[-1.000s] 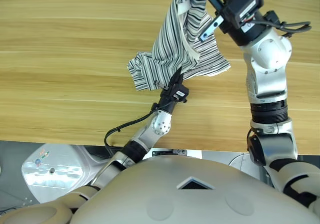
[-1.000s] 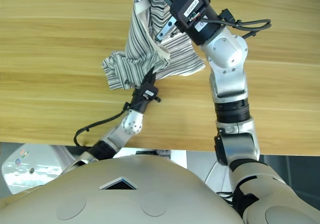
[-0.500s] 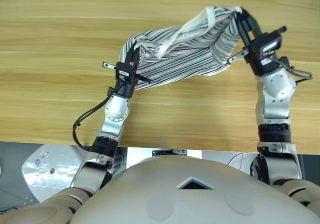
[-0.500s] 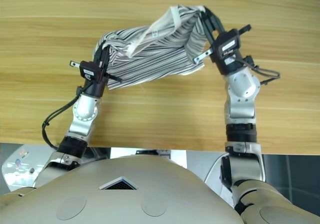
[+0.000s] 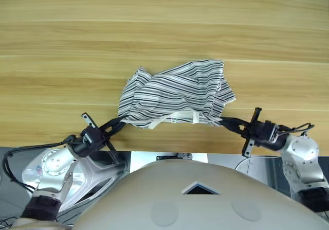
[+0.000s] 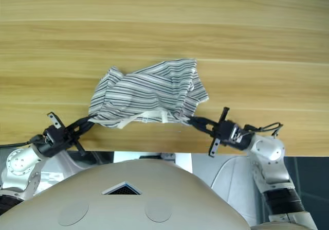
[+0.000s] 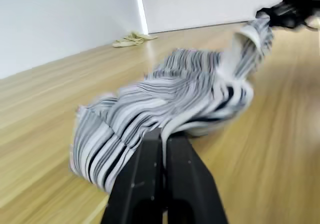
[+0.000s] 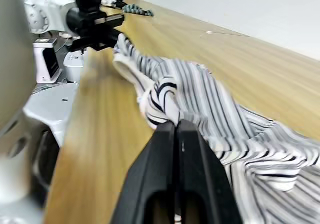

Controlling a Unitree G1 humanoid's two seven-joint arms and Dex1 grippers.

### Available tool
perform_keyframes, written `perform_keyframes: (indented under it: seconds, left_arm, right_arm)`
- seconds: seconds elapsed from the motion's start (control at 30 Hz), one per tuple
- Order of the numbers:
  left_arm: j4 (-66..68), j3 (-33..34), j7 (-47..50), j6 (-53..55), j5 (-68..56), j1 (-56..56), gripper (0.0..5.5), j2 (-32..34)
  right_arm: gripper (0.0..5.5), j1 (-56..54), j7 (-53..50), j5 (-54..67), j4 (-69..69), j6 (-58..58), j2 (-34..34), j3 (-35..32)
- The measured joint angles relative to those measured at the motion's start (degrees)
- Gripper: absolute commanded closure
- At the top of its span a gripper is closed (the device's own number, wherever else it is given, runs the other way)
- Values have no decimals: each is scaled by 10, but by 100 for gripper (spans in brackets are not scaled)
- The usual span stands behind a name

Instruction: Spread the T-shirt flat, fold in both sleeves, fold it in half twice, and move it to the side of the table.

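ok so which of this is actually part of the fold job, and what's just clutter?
In the job: black-and-white striped fabric T-shirt, crumpled on the light wooden table; left gripper and right gripper, each shut on the shirt's near edge.
Lying about: pale heap and dark heap, both far off on the wood and too blurred to identify.

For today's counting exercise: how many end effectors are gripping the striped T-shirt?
2. The left end effector pinches the T-shirt at its near-left edge; the right end effector pinches its near-right edge.
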Motion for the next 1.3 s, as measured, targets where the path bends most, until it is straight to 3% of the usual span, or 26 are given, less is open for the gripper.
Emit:
perform_keyframes:
  seconds: [0.17, 0.3, 0.4, 0.47, 0.5, 0.57, 0.67, 0.8, 0.9, 0.97, 1.07, 1.27, 1.3]
  left_arm:
    - [186, 1, 94, 77, 105, -312, 549, -32]
    - [355, -3, 260, 134, 140, -658, 549, -114]
    - [423, 7, 324, 137, 134, -829, 549, -155]
    - [464, 41, 332, 132, 107, -917, 549, -180]
    - [475, 85, 309, 122, 51, -965, 549, -198]
    - [453, 150, 221, 82, -33, -1002, 549, -218]
    - [398, 144, 138, 34, -42, -855, 549, -221]
    - [371, 88, 100, -1, 12, -542, 549, -209]
    - [307, 32, 67, -35, 85, -268, 549, -172]
    - [227, 14, 54, -79, 109, -166, 549, -129]
    - [134, 9, 53, -97, 157, -58, 549, -82]
    - [101, 21, 90, -70, 181, -36, 549, -80]
    - [97, 23, 101, -70, 185, -29, 522, -83]
  right_arm:
    - [550, -299, -120, -100, 206, 36, 69, 10]
    - [550, -622, -380, -219, 403, 75, 106, 41]
    - [550, -762, -543, -287, 471, 76, 112, 46]
    - [550, -832, -644, -317, 515, 52, 113, 38]
    - [550, -878, -664, -303, 544, 16, 117, 3]
    - [550, -920, -577, -197, 532, -39, 131, -70]
    - [550, -747, -452, -122, 409, -65, 132, -62]
    - [550, -406, -346, -102, 328, -85, 113, 9]
    - [550, -148, -246, -101, 259, -97, 60, 61]
    - [550, -53, -186, -102, 200, -109, 16, 75]
    - [550, 8, -137, -103, 121, -107, -32, 57]
    - [550, 1, -140, -132, 114, -82, -19, 33]
    - [550, 1, -139, -137, 118, -82, -13, 30]
